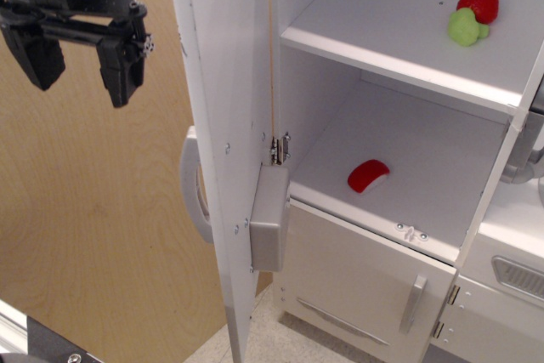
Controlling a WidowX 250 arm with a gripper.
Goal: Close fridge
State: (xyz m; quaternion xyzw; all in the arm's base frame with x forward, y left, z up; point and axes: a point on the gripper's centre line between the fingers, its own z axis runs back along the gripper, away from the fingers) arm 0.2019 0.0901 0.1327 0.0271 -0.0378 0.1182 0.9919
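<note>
Fridge (399,48) door (223,125) stood wide open.
Gripper (78,61), fingers spread and empty, hung outside it; best pushed low, steadily, near the handle.

Pincer (78,64) hangs spread (fingers down); holding nothing.

The fridge (399,125) stands open, its large door (223,150) swung out edge-on. A red piece (368,175) lies on the lower shelf; a strawberry (473,11), probably, on the upper. The black gripper (78,64) hangs left, jaws parted, empty.
</note>
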